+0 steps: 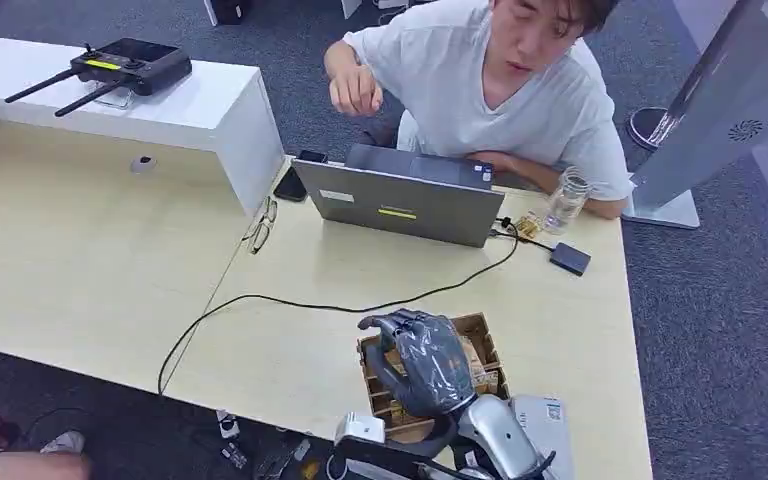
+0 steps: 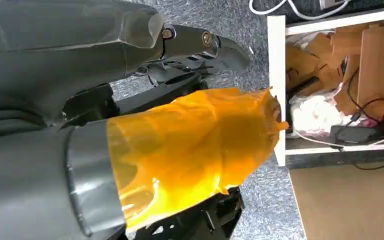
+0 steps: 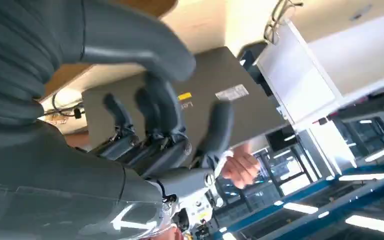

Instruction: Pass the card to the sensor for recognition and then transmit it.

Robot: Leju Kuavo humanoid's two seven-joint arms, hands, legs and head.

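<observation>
Laptop [image 1: 400, 203] w/ yellow label, illegible

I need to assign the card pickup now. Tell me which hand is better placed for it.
Right, most likely. The right hand hovers directly over the wooden box on the table, fingers curled. The left hand hangs over grey floor, away from the tabletop.

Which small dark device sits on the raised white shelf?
The black controller with two antennas; the black phone and small dark grey box lie on the pale wooden table.
</observation>
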